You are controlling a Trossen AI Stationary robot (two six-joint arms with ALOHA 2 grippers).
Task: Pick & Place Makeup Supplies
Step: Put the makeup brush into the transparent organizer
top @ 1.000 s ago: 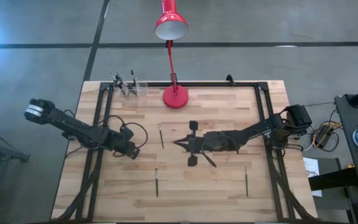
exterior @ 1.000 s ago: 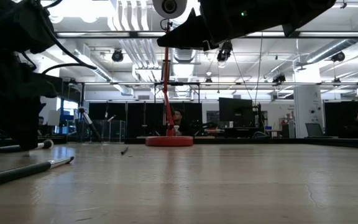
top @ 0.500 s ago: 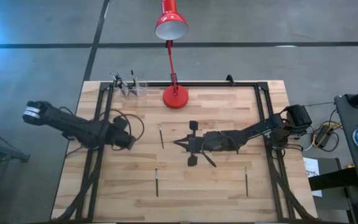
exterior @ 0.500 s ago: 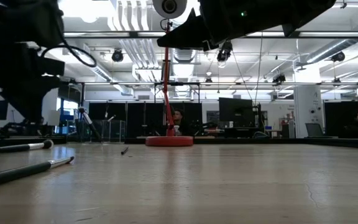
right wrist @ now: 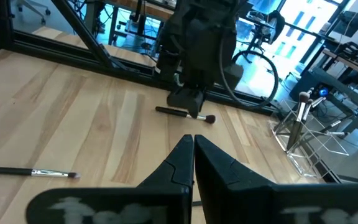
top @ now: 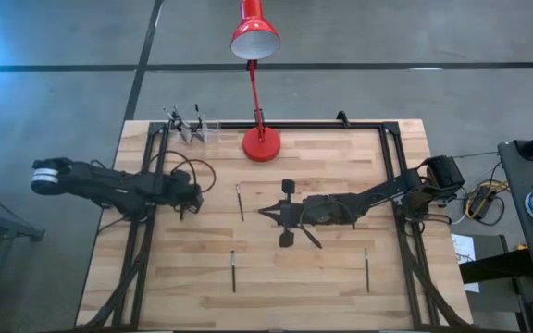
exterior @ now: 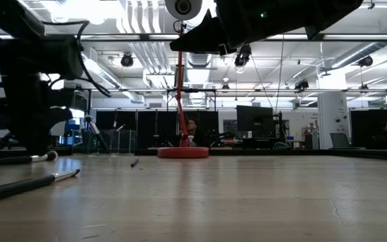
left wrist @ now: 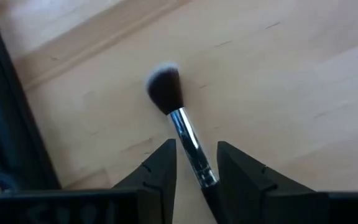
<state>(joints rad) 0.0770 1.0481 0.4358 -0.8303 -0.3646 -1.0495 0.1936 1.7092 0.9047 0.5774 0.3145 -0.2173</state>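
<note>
A makeup brush with a dark fluffy head and a silvery ferrule lies on the wooden table. My left gripper is open above it at the table's left. One finger stands on each side of the ferrule's lower end, with a gap on both sides. In the low view a dark brush with a pale tip lies at the foot of that arm. My right gripper is shut and holds nothing. It hangs over the table's middle. Three more thin brushes lie flat on the table.
A clear holder with several brushes standing in it sits at the back left corner. The red desk lamp's base stands at the back centre. Black frame rails run along the table's sides and back. Bare wood lies between the loose brushes.
My left gripper has swung toward the table's far edge, rising a little on the way and coming down again over the brush. Its fingers keep the same gap. The brushes on the table have stayed where they were.
</note>
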